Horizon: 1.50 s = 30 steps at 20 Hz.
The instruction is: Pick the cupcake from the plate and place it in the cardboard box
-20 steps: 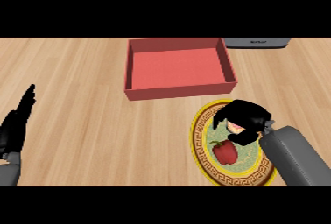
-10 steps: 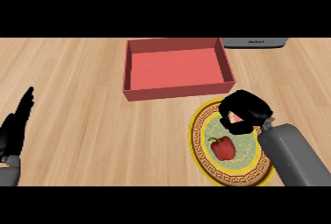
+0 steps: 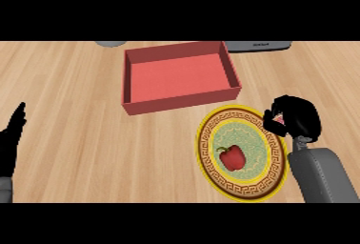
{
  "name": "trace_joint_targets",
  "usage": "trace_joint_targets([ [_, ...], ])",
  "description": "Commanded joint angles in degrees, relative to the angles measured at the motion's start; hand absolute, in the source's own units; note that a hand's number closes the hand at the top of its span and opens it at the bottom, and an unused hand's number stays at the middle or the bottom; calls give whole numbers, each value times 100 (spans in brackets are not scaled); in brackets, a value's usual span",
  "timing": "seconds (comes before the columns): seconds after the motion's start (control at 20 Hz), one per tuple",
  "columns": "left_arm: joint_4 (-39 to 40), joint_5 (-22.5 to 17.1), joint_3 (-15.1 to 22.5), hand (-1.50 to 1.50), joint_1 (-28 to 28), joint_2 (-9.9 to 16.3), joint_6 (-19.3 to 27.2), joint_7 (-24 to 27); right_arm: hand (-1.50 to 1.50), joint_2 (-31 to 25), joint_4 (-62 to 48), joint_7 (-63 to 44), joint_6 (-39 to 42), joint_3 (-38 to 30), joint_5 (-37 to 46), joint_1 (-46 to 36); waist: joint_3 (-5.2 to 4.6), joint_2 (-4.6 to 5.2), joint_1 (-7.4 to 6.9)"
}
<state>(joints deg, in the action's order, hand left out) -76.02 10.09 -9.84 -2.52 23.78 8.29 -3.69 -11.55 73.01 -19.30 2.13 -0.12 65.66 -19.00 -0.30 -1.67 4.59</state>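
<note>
Cupcake likely hidden inside curled right hand [image 3: 295, 119] at plate's [image 3: 211, 125] upper right rim, red pepper [image 3: 232, 157] left behind; carry it level over red box [image 3: 180, 76] before lowering; left hand [image 3: 12, 138] rests open at counter's left edge.

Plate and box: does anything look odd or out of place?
No. A red bell pepper lies on the plate, and no cupcake is clearly visible. The right hand is curled at the plate's rim; the red box holds nothing.
</note>
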Motion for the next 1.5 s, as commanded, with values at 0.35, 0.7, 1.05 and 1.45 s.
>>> trace_joint_targets([
  [0.35, -205, 154, 257, 0, 11, -239, 28, 81, 150, 984, 3340, -2707, 801, 1375, 1905, -222, 21, 102, -381],
  [0.7, -310, 143, 200, 0, -250, -163, -181, -178, 150, 1150, 2350, -3289, 652, 1314, 1039, -1872, 30, 169, -534],
  [1.05, 55, 307, 282, 0, -486, -338, -100, -12, 150, 1154, 200, -3221, -744, 553, 438, -3264, 28, 204, -577],
  [1.45, -332, 122, 203, 0, -481, -157, -433, -156, 150, 1110, -2222, -2669, -1929, -561, -216, -4587, 30, 249, -732],
])
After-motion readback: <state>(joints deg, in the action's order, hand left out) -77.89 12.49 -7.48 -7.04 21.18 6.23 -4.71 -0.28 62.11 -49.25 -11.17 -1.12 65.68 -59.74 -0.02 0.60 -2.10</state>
